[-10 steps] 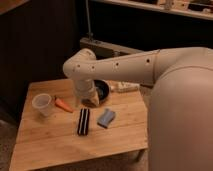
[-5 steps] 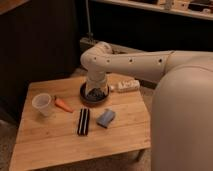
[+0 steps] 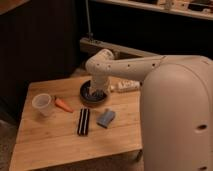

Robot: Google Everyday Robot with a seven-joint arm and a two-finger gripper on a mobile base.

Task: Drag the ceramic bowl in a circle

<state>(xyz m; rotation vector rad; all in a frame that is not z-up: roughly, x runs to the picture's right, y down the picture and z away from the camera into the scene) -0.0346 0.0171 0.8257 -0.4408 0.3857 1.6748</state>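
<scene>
The ceramic bowl (image 3: pixel 86 94) is a round, shallow, glossy black bowl on the wooden table (image 3: pixel 50 140), near its back middle. My white arm reaches in from the right and bends down over it. My gripper (image 3: pixel 96 93) is above the middle of the bowl. The bowl's right part is hidden behind the wrist.
A translucent white plastic cup (image 3: pixel 42 104) stands at the left, with an orange carrot (image 3: pixel 63 104) beside it. A black bar (image 3: pixel 83 121) and a blue sponge (image 3: pixel 105 118) lie in front of the bowl. A white packet (image 3: pixel 126 86) lies behind the arm. My white body fills the right side.
My arm has swung from the left of the bowl to over its middle, and the gripper now hangs above the bowl. The bowl now shows more on its left side.
</scene>
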